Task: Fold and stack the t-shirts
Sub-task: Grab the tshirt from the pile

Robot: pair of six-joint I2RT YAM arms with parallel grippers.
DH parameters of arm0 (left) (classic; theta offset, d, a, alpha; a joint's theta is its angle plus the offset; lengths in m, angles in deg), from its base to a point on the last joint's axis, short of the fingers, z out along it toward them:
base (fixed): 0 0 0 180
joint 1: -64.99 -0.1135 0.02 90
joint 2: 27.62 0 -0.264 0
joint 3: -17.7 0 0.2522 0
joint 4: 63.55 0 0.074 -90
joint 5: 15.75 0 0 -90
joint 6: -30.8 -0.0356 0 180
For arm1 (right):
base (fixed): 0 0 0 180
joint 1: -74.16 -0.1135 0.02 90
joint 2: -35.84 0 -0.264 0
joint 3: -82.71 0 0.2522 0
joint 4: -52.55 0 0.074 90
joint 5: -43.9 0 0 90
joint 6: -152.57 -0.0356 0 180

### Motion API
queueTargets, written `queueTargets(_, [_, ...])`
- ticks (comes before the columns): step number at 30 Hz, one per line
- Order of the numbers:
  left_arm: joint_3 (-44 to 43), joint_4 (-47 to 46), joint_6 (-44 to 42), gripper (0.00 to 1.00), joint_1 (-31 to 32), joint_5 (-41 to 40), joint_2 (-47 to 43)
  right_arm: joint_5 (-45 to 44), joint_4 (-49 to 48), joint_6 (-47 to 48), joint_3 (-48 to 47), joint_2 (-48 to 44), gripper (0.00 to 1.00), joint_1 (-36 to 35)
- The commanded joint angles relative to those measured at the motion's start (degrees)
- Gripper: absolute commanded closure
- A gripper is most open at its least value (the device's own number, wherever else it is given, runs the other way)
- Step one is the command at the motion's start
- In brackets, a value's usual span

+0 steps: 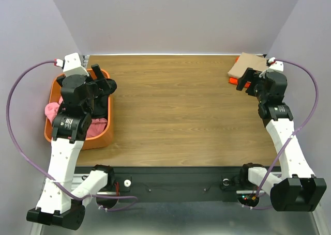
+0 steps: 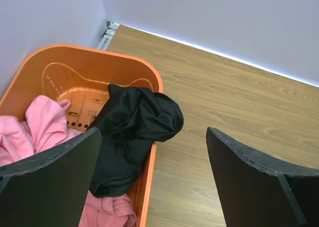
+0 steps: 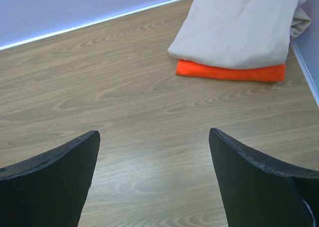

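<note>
Ahead of the left gripper (image 2: pixel 152 132) the wood-grain tabletop (image 2: pixel 239 102) runs to a pale lilac back wall (image 2: pixel 224 22), with a thin bright line of light (image 2: pixel 199 46) along the seam. To that gripper's left, a side wall (image 2: pixel 45 12) of the same colour meets it at a small metal bracket (image 2: pixel 109 30). To the right of the right gripper (image 3: pixel 153 132) rises the right-hand wall (image 3: pixel 314 62), also lilac, along the tabletop's edge.

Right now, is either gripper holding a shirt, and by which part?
Nothing is held. The left gripper is open above the black t-shirt in the basket; the right gripper is open over the table, short of the tan t-shirt.
</note>
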Motion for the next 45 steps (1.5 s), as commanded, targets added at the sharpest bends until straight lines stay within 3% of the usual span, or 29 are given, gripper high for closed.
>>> queueTargets(1, [-0.7, -0.4, -0.2, 0.01, 0.1, -0.4, 0.7, -0.9, -1.6, -0.6, -0.2, -1.7, 0.04, -0.1])
queueTargets(4, [0.0, -1.3, -1.7, 0.01, 0.1, 3.3, 2.5, -1.0, -1.6, -1.2, 0.5, -2.2, 0.04, -0.1])
queueTargets(6, [1.8, -3.1, 0.3, 0.01, -0.1, -1.4, 3.8, -0.6, -1.7, -1.7, 0.8, -2.4, 0.04, -0.1])
queueTargets(8, [3.3, -5.1, -0.3, 0.02, -3.4, -3.0, 5.3, -0.2, -1.4, -2.2, 1.1, -2.6, 0.04, -0.1])
queueTargets(12, [4.9, -6.4, 0.5, 0.02, -9.0, 0.4, 11.4, 0.6, -0.8, -2.5, 1.5, -3.9, 0.04, -0.1])
queueTargets(20, [10.8, -10.6, 2.2, 0.02, -18.0, 8.3, 14.4, 0.2, 0.8, -1.8, 2.8, -5.6, 0.04, -0.1])
queueTargets(30, [16.9, -17.0, 2.1, 0.02, -20.5, 14.8, 15.4, 0.6, 0.8, -0.9, 0.5, -1.9, 0.04, -0.1])
queueTargets(39, [16.2, -19.2, 2.0, 0.02, -21.7, 16.0, 21.7, 1.1, 0.8, -0.8, 0.8, -1.4, 0.04, -0.1])
queueTargets(42, [15.3, -19.1, 2.3, 0.08, -21.9, 16.8, 23.8, 0.6, 0.9, -0.5, 1.0, -1.9, 0.04, -0.1])
queueTargets(45, [14.7, -19.5, 3.5, 0.29, -22.0, 17.1, 25.4, 0.1, 0.9, 0.1, 1.0, -2.4, 0.04, -0.1])
